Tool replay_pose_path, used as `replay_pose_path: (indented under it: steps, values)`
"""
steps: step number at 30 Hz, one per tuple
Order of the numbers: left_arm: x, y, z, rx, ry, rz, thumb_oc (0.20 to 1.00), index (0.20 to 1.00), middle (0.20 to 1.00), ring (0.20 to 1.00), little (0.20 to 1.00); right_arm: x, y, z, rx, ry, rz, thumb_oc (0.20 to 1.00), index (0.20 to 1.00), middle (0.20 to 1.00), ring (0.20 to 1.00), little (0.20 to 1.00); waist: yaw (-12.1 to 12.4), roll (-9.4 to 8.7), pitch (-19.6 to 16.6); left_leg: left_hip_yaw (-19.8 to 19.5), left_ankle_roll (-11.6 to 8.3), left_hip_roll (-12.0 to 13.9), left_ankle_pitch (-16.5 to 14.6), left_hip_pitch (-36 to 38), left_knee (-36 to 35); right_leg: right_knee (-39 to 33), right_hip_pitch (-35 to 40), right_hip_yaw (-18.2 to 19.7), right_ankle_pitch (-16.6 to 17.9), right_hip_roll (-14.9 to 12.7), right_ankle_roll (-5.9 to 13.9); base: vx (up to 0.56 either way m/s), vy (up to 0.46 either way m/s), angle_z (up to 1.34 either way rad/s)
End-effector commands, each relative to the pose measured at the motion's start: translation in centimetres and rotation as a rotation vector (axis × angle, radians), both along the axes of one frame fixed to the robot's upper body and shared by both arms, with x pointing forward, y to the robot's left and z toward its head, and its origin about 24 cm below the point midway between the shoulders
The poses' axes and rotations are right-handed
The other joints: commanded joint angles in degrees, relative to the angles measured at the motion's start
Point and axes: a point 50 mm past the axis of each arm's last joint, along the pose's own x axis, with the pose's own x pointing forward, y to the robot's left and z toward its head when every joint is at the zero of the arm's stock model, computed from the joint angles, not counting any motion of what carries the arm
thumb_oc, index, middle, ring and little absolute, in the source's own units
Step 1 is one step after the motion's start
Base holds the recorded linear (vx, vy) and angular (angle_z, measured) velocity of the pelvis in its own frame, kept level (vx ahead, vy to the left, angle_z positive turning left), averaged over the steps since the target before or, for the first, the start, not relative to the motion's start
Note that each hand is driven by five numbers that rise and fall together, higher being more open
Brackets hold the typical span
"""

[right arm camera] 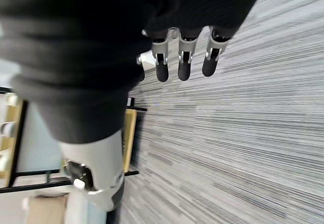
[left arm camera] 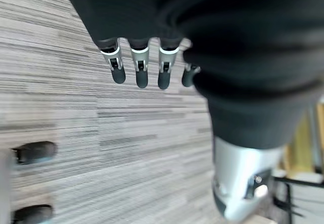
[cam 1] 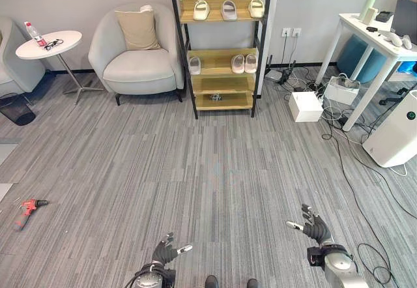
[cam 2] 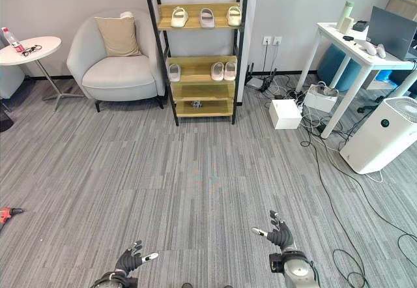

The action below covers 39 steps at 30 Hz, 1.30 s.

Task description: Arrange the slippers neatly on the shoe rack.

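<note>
The shoe rack [cam 1: 221, 47] is standing against the far wall, well apart from the robot, between the armchair [cam 1: 138, 50] and the white desk [cam 1: 371, 40]. The slippers are resting on its shelves: three on the top shelf [cam 1: 228, 10] and three on the middle shelf [cam 1: 223, 64]. A small dark item on a lower shelf is too small to identify.

Both hands are hanging low over the carpet [cam 1: 195, 171], near the robot and far from the rack. The left hand [cam 1: 163, 252] is holding nothing, its fingers loosely extended and its thumb sticking out sideways. The right hand [cam 1: 316, 228] is likewise empty, with its fingers relaxed and spread.

Orientation: each slipper appears to be lying with its long axis running front to back across the shelf. Whether toe or heel is facing the room cannot be told at this range. On the middle shelf, the left slipper [cam 1: 195, 65] is sitting apart from the two on the right [cam 1: 244, 63], which are lying side by side.

Risks, as judged from here:
- The approach is crossing open floor; cables [cam 1: 339, 115] are trailing to the right of the rack and could snag a foot.
- A reach into a shelf could knock neighbouring slippers off.
- The rack's black uprights are leaving little room for a hand.
</note>
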Motion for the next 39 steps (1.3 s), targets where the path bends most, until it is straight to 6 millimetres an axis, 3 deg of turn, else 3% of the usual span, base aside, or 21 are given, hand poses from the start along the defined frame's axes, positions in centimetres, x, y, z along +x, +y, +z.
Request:
replay_pose_path:
  steps: [1,16,29,39]
  values:
    - [2.2,0.1,1.1,-0.003,-0.083,-0.006,1.000,1.000,1.000,1.000,1.000,1.3,0.0,0.9,0.006,-0.069,0.002,1.000,1.000,1.000,1.000,1.000,0.31,-1.68,-1.03,-0.02,-3.06,2.61,-3.48,1.58,-0.04,0.01,-0.20,0.00,-5.70,-4.41,4.73,0.00,0.000,0.00]
    - [1.7,0.4,1.1,-0.025,-0.085,0.027,1.000,1.000,1.000,1.000,1.000,0.2,0.7,-0.5,0.034,0.014,0.001,1.000,1.000,1.000,1.000,1.000,0.00,-1.67,-0.88,0.39,-3.14,2.69,-3.63,2.16,-0.04,0.01,0.22,0.30,-5.84,-4.42,4.73,0.00,0.000,0.00]
    - [0.0,0.3,-0.2,-0.084,0.010,0.091,1.000,1.000,1.000,1.000,1.000,-1.4,0.9,-1.9,0.082,0.102,-0.005,1.000,1.000,1.000,1.000,1.000,-0.14,-2.02,-0.15,0.49,-2.96,2.56,-3.77,1.68,-0.04,0.01,-0.43,0.64,-5.45,-4.41,4.86,0.00,0.000,0.00]
    - [1.2,0.9,0.9,-0.081,-0.063,0.077,1.000,1.000,1.000,1.000,1.000,-0.4,0.8,-1.0,0.092,0.053,0.028,1.000,1.000,1.000,1.000,1.000,0.03,-2.23,1.58,0.66,-2.36,2.12,-3.88,0.36,-0.04,0.24,-1.88,1.03,-5.25,-4.93,5.25,0.01,0.011,-0.01]
